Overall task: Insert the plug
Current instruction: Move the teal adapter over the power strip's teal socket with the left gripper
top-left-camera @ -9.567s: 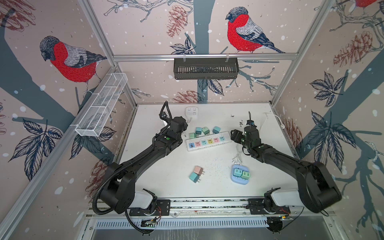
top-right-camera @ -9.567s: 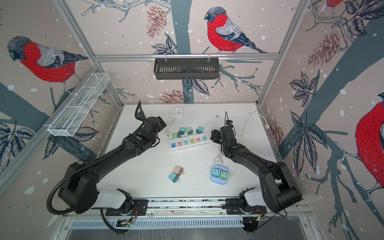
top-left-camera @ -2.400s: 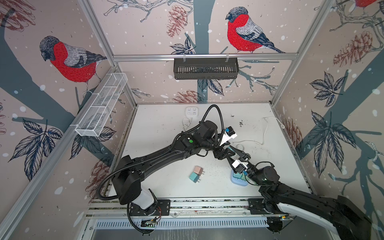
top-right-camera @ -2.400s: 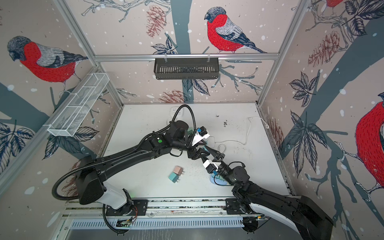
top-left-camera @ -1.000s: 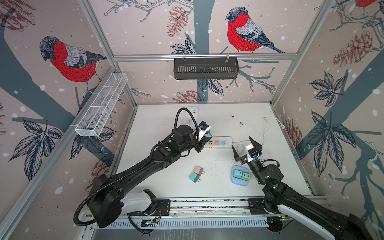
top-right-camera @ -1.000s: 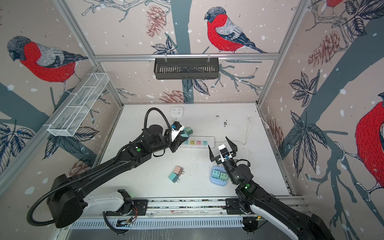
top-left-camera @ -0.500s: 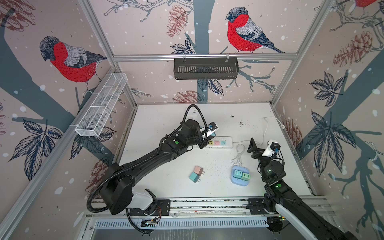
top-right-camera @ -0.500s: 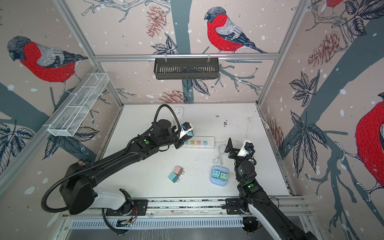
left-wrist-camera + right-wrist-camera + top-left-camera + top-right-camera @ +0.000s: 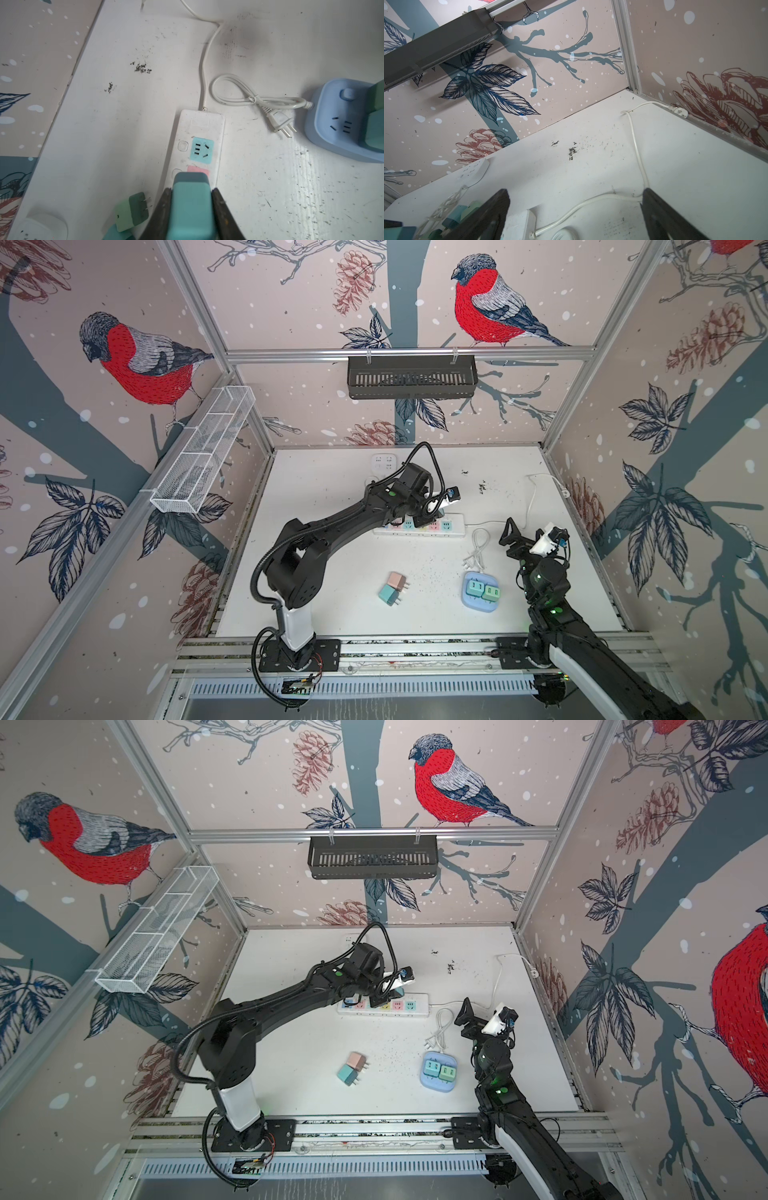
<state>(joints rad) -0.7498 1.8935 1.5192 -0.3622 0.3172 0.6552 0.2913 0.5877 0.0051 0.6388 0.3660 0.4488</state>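
Teal cube-shaped plastic plug (image 9: 190,209) sits clamped between the jaws of the left gripper (image 9: 191,190), over the long white power strip (image 9: 207,126). The strip's long axis runs straight ahead of this gripper, and its pink socket (image 9: 198,170) lies just beyond the plug. The right gripper (image 9: 575,193) hangs wide open and empty, well apart. No writing is readable.
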